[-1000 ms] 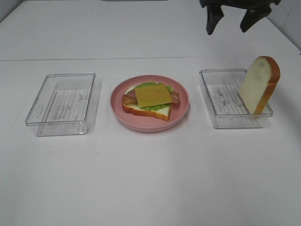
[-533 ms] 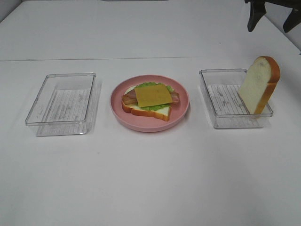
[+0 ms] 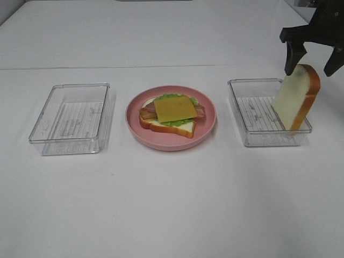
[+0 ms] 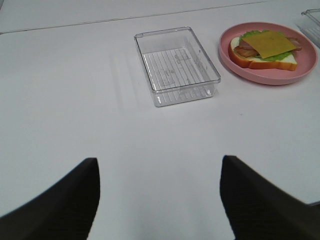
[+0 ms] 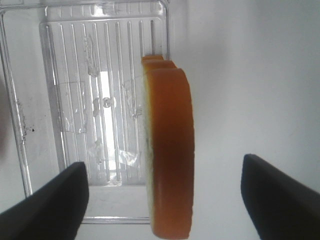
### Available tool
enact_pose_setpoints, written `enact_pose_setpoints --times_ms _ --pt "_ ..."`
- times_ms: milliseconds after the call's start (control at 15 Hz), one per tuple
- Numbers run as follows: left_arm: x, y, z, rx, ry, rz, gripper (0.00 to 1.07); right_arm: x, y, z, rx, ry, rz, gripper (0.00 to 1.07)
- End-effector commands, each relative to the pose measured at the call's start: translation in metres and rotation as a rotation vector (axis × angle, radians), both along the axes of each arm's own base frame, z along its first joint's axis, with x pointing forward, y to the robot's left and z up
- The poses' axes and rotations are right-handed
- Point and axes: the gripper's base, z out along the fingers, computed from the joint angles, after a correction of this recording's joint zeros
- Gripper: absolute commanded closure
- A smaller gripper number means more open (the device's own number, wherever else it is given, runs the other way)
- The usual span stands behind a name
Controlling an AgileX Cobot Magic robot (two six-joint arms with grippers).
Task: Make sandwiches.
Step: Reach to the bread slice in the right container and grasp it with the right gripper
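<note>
On the pink plate (image 3: 207, 129) lies a bread slice (image 3: 166, 127) topped with green lettuce, brown bacon and a yellow cheese square (image 3: 174, 108); the left wrist view shows the same stack (image 4: 265, 48). A second bread slice (image 3: 296, 97) stands on edge, leaning against the right wall of the right clear tray (image 3: 258, 118). My right gripper (image 3: 313, 60) hangs open just above this slice, one finger on either side of its top. The right wrist view looks straight down on the slice's crust (image 5: 170, 150) between the open fingers (image 5: 55, 205). My left gripper (image 4: 160, 200) is open over bare table.
An empty clear tray (image 3: 72, 115) sits left of the plate and also appears in the left wrist view (image 4: 175, 65). The white table runs wide in front of all three containers, with a seam line behind them.
The right gripper has swung from behind the trays to the right and come down, and now straddles the top of the standing bread slice. Nothing else has moved.
</note>
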Motion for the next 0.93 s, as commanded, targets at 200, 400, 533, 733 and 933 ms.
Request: enact_pose_setpoints --times_ms 200,400,533,733,933 --pt "-0.003 0.001 0.0 -0.004 -0.027 0.002 0.41 0.0 0.0 -0.023 -0.005 0.095 0.021 0.49" --pt "-0.003 0.001 0.0 -0.004 -0.027 0.002 0.41 0.0 0.0 -0.024 -0.005 0.102 0.021 0.89" --pt "-0.003 0.001 0.0 -0.004 -0.027 0.002 0.41 -0.001 0.0 -0.024 -0.003 0.108 0.021 1.07" --pt "-0.003 0.001 0.0 -0.004 -0.027 0.002 0.41 -0.004 0.002 -0.007 0.022 0.072 -0.007 1.07" --pt "-0.003 0.001 0.0 -0.004 -0.027 0.002 0.41 -0.014 0.016 0.036 0.166 -0.04 0.022 1.07"
